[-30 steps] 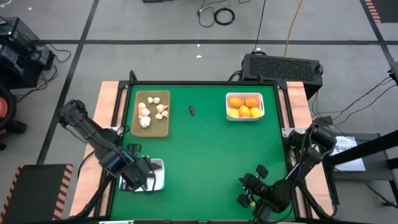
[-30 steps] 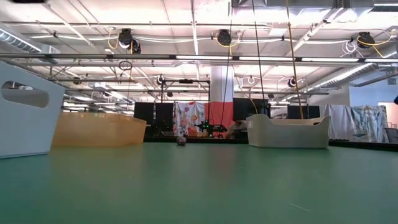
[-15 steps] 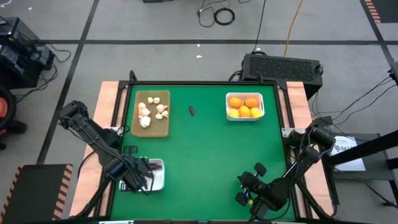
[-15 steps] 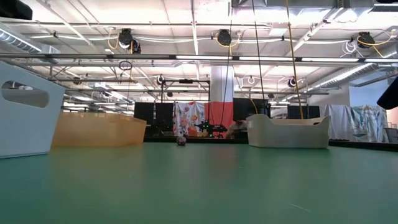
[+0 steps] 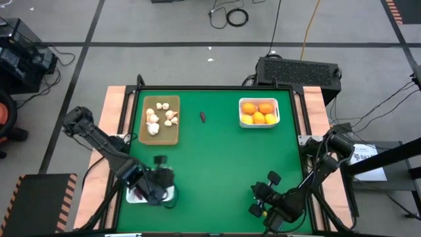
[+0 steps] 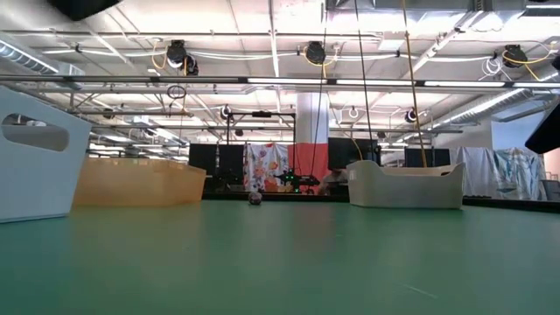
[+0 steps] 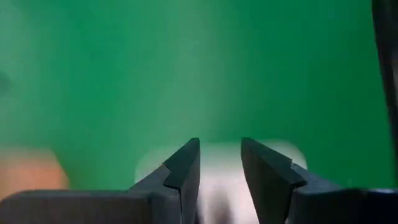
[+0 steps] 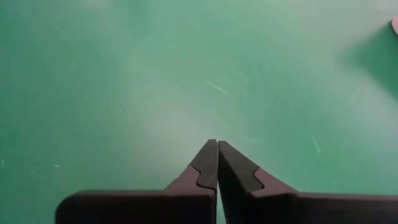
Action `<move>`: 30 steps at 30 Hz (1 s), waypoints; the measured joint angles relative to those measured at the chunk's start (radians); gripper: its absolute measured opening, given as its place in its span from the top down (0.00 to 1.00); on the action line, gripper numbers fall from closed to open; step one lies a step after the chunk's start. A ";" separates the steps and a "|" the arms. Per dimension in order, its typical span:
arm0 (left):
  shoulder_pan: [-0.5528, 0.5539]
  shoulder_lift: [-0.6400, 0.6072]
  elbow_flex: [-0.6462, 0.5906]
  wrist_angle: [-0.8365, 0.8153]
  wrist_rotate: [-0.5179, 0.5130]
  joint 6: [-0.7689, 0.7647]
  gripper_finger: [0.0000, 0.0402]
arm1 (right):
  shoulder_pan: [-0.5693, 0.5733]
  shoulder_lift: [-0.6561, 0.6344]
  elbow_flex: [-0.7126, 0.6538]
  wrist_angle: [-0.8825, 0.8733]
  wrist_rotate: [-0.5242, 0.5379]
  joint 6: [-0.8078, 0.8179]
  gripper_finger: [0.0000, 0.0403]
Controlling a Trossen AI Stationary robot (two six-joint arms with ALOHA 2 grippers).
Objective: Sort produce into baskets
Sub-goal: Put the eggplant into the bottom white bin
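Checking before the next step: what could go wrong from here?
The left gripper hangs over the near white tray with its jaws slightly apart; an item let go there might miss the tray. One dark piece lies alone on the table between the far trays and could get skipped.

Bulbs (image 5: 160, 117) lie in the left far tray (image 5: 160, 137), citrus (image 5: 258, 112) right.

high: straight down; low: table-level, level; wrists: close on green table (image 5: 223, 158)
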 joint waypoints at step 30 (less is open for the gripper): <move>1.175 0.340 0.018 0.506 0.368 -0.171 0.69 | -0.011 0.000 0.000 0.047 -0.003 -0.111 1.00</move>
